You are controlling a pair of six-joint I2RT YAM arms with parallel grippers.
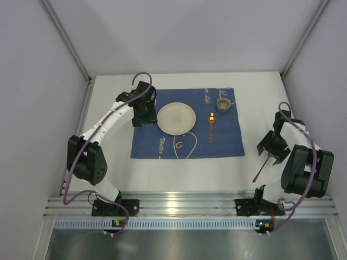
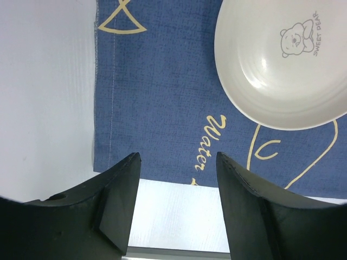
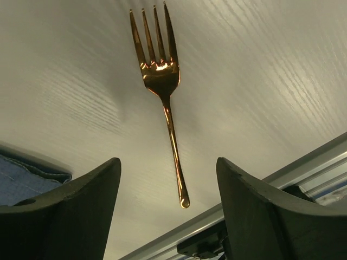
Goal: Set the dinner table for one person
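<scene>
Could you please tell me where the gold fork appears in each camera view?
Top external: the gold fork lies on the white tabletop at lower right, right of the blue mat.
Left wrist: not in view.
Right wrist: centre frame, tines up, handle end between the jaws.
Shared landmark: the blue mat, its corner at the right wrist view's lower left, filling much of the left wrist view.

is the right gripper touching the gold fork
Apart. The right wrist view shows the slim gold metal fork lying flat between the right gripper's open black fingers, with bare white tabletop showing on both sides of its handle.
</scene>
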